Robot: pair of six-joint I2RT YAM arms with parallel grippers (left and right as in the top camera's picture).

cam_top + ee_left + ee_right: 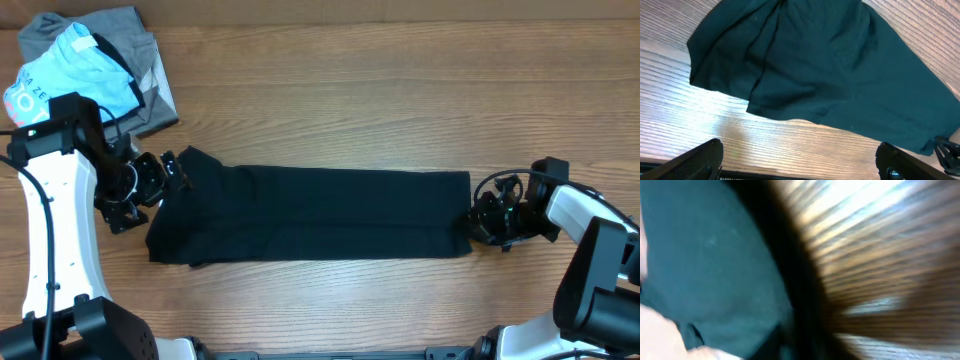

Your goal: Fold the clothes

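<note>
black T-shirt (320, 215): narrow strip, seemingly set for halving | left end effector (172, 176): open, at its 9 o'clock end | right end effector (478, 215): 3 o'clock edge, closure unclear

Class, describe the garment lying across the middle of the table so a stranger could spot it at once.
On the wooden table, look to the centre: a black T-shirt lies flat in a long band from left to right. Unlike the grey garment and light blue printed shirt piled in the far left corner, it is plain black and spread out.
</note>
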